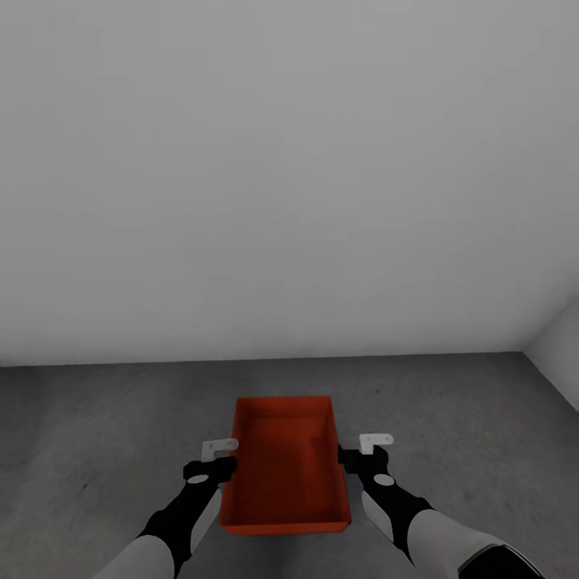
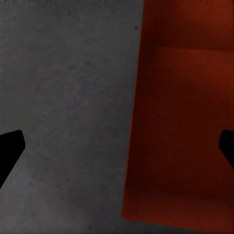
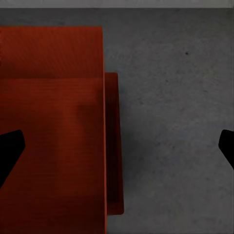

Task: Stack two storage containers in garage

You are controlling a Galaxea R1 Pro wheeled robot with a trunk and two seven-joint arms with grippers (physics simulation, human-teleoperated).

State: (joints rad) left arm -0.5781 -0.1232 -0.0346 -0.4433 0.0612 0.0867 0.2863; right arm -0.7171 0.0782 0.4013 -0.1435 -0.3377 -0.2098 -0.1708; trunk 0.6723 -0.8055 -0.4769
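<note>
An orange-red storage container (image 1: 285, 474) sat on the dark grey floor (image 1: 96, 418) of the garage, a short way in front of a plain white wall (image 1: 289, 177), with its open top facing up and its long sides running away from the robot. In the right wrist view a second orange-red edge (image 3: 113, 146) stuck out just past the upper container's wall (image 3: 53, 136), so the one container appeared to rest on or in the other, slightly offset.

The left pincer (image 1: 217, 454) hung just beside the container's left wall, and the right pincer (image 1: 366, 450) just beside its right wall. Both pincers were spread wide and held nothing: in each wrist view the two dark fingertips (image 2: 9, 151) (image 3: 9, 151) stood far apart at opposite edges of the picture, with the bin's wall (image 2: 180, 126) and bare floor (image 3: 170, 122) between them. Whether a fingertip touched the container's wall could not be told.
</note>
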